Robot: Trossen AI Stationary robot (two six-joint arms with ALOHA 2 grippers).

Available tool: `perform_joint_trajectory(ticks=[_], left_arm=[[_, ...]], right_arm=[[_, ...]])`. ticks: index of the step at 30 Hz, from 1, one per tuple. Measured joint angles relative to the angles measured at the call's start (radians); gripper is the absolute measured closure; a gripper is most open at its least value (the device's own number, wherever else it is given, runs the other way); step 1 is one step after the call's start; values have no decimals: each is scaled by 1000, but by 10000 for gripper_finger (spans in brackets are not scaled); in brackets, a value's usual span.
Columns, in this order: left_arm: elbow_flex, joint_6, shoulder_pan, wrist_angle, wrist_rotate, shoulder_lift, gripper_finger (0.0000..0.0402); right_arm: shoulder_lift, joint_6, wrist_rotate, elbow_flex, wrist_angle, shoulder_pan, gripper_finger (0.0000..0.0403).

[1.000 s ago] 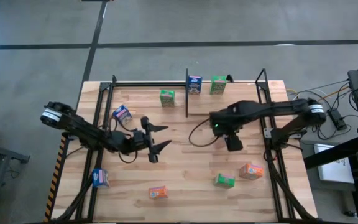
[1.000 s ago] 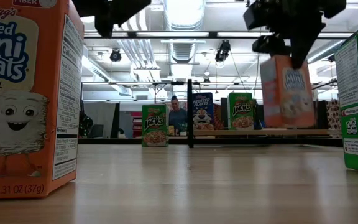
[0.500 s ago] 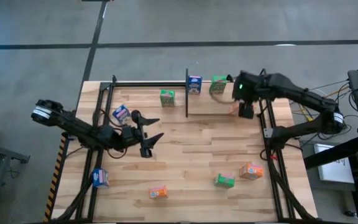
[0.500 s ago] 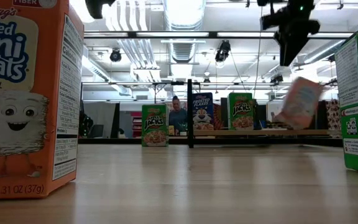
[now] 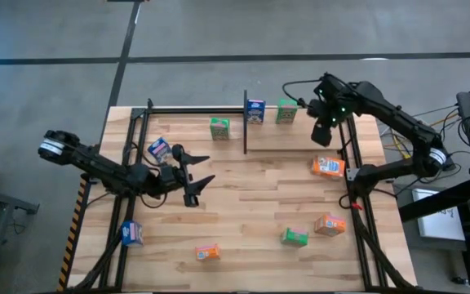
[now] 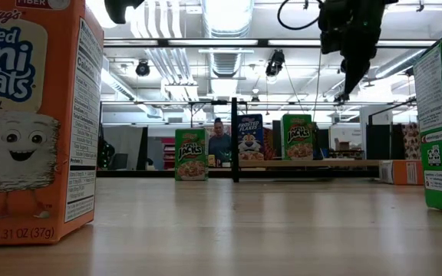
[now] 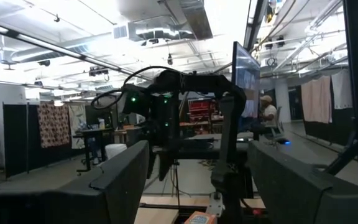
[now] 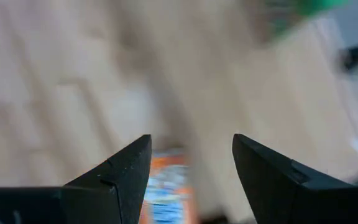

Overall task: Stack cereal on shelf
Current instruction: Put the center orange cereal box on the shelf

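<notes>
Right tool (image 5: 323, 135) hangs above the desk's (image 5: 251, 196) far right corner, at about two o'clock from the desk's middle, its two fingers (image 8: 120, 180) parted with nothing between them. Just below it, nearer the front, an orange cereal box (image 5: 328, 167) lies flat on the desk beside the right-hand black post, untouched by either tool; the right wrist view shows the same box under the gap between the fingers.

Along the far edge at twelve o'clock runs the shelf (image 5: 210, 110), a narrow light board in a thin black frame with one upright divider (image 5: 245, 122). A blue Frosted Flakes box (image 5: 255, 110) and a green Apple Jacks box (image 5: 286, 111) stand upright on it to the right of the divider. Another green Apple Jacks box (image 5: 219, 128) stands left of the divider, just in front of the shelf.

Left tool (image 5: 198, 175) hovers at about nine o'clock, left of the desk's middle, its fingers spread wide and empty. A blue box (image 5: 160, 149) lies tilted just beyond it at ten o'clock.

Toward the front, a blue box (image 5: 131, 233) sits at eight o'clock, an orange Frosted Mini-Wheats box (image 5: 207, 252) at seven, a green box (image 5: 294, 237) at five and another orange box (image 5: 330, 224) just right of the green one.
</notes>
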Motion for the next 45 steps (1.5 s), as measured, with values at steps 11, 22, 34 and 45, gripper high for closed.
perform_joint_trajectory(ticks=[11, 22, 34, 45], left_arm=[[0, 2, 0, -41, 0, 0, 145], [1, 3, 0, -40, 0, -4, 145], [7, -7, -2, -43, 2, -5, 145], [7, -8, -4, -43, 2, -5, 145]], right_arm=[[-105, 434, 107, -318, 23, 306, 208], [-88, 629, 415, -556, 60, 456, 386], [-17, 739, 429, -579, 131, 455, 394], [75, 815, 355, -567, 266, 466, 394]])
